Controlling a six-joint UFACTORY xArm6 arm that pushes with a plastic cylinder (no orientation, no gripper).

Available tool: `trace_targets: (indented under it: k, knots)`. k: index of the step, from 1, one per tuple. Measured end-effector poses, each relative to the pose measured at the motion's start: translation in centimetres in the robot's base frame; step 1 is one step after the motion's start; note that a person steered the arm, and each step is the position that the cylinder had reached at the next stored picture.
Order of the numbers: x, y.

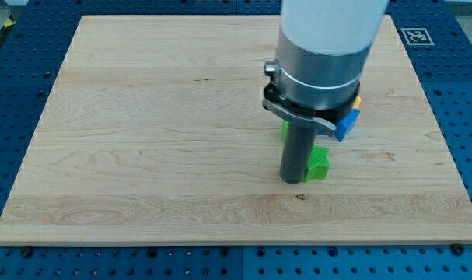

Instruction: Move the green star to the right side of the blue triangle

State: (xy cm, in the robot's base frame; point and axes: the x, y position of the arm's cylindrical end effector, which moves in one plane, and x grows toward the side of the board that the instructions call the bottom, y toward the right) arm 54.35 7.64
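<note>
My tip (291,180) rests on the wooden board right of its middle, touching the left side of a green block (319,162), whose star shape is only partly visible. A blue block (347,123) shows just above and right of it, half hidden by the arm's body; its shape cannot be made out. A second green piece (284,129) peeks out left of the rod, under the arm. A sliver of an orange-yellow block (357,100) shows above the blue one.
The wooden board (142,132) lies on a blue perforated table. The arm's grey and white body (325,47) covers the upper right of the board. A black-and-white marker (415,36) sits at the top right, off the board.
</note>
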Motion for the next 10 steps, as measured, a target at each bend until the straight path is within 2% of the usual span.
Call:
trace_targets:
  k: [4, 6, 7, 9, 10]
  knots:
    - [0.6, 5.7]
    - [1.1, 3.6]
    - [0.8, 4.4]
    - [0.7, 10.0]
    - [1.1, 10.0]
